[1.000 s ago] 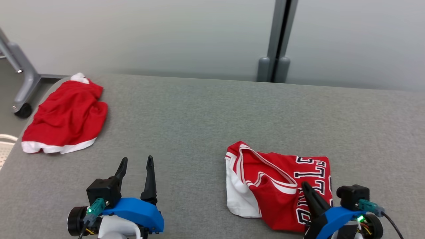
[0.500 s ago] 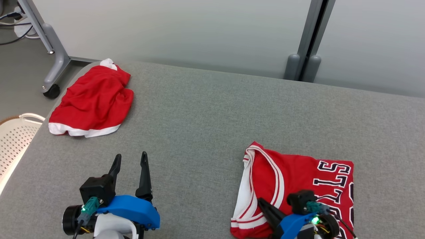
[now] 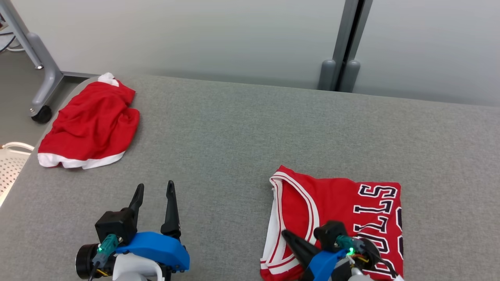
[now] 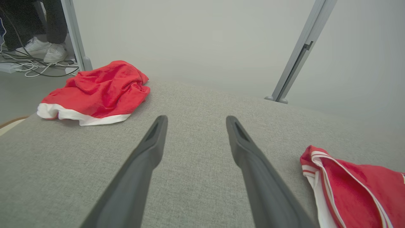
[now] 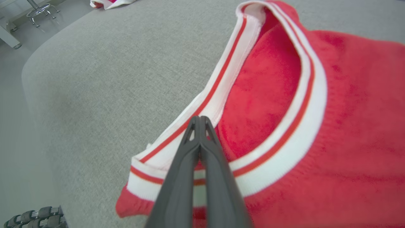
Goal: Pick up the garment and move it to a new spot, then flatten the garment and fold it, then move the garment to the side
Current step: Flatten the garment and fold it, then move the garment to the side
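A white perforated basket [image 3: 9, 168] is sitting just off the left end of the grey cloth-covered table [image 3: 234, 128]; too little of it is showing to tell what is in it.

On the table, open grey cloth is stretching across the middle and along the whole far edge out to the right end. A crumpled red garment with a white hem [image 3: 88, 125] is lying at the table's far left corner, its white hem facing the table's front. A grey metal leg on a castor [image 3: 41, 101] is standing on the floor just past that corner, and a grey upright post [image 3: 345, 43] is rising behind the table's far edge.

The folded red jersey with white-and-red striped trim and black-and-white lettering [image 3: 343, 210] is lying flat by the table's front edge, right of its middle. Its striped opening is facing the table's left end, and its row of letters is running from front to far edge; the picture is cutting off its near side, so its long axis cannot be told.

The left gripper [image 3: 155, 185] is hovering over the table's front left with its fingers spread wide, gripping nothing. The right gripper [image 5: 198, 117] is reaching over the jersey's striped trim with its fingers pressed together.
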Motion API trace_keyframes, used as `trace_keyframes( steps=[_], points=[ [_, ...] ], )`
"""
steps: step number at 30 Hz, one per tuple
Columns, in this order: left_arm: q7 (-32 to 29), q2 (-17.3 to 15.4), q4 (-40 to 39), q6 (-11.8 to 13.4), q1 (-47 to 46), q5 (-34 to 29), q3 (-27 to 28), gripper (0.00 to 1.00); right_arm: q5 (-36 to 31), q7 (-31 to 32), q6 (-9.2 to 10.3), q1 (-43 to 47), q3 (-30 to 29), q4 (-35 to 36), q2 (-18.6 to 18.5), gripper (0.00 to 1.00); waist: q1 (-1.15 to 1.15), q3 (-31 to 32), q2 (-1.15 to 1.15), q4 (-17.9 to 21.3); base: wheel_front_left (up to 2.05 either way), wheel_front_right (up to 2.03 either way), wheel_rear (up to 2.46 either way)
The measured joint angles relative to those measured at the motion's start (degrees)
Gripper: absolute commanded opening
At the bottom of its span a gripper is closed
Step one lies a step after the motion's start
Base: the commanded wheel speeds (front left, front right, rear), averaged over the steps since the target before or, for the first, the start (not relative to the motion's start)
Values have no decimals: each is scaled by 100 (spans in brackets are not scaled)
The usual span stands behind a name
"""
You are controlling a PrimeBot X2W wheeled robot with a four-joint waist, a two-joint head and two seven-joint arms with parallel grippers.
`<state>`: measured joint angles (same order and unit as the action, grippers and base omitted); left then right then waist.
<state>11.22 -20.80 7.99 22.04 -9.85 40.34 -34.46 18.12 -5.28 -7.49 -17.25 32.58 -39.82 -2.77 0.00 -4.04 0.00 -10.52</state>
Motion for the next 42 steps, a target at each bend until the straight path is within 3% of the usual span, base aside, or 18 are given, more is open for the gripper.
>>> trace_keyframes(
  steps=[2,3,4,7,19,23,35,42],
  points=[
    [18,-3,14,-29,-34,-11,-11,100,45,-196,0,-83,-88,66,0,0,0,3,0,61,0,0,0],
    [30,-7,23,-40,-76,-25,-20,100,44,-282,0,-122,-142,113,-1,6,0,11,0,93,0,0,0],
    [53,-10,24,-48,-109,-59,-26,100,41,-379,0,-146,-233,169,1,19,0,24,0,126,0,0,0],
    [96,32,64,-91,-180,-77,-54,100,-100,-603,0,-163,-634,286,1,100,0,80,0,228,0,0,0],
    [330,345,580,-439,-214,-105,-19,100,-834,-820,0,599,-2441,1328,-4,100,0,482,0,708,0,0,0],
    [359,378,709,-605,-62,-116,18,100,-800,-797,0,1021,-2826,1672,-3,100,-1,585,0,800,0,0,0],
    [377,374,1100,-939,268,-172,227,100,-703,-675,0,1505,-3292,2102,-4,100,-1,682,0,904,0,0,0],
    [377,357,1182,-1000,375,-304,430,100,-793,-662,0,1507,-3471,2157,-5,100,-1,674,0,843,0,0,0]
  ],
)
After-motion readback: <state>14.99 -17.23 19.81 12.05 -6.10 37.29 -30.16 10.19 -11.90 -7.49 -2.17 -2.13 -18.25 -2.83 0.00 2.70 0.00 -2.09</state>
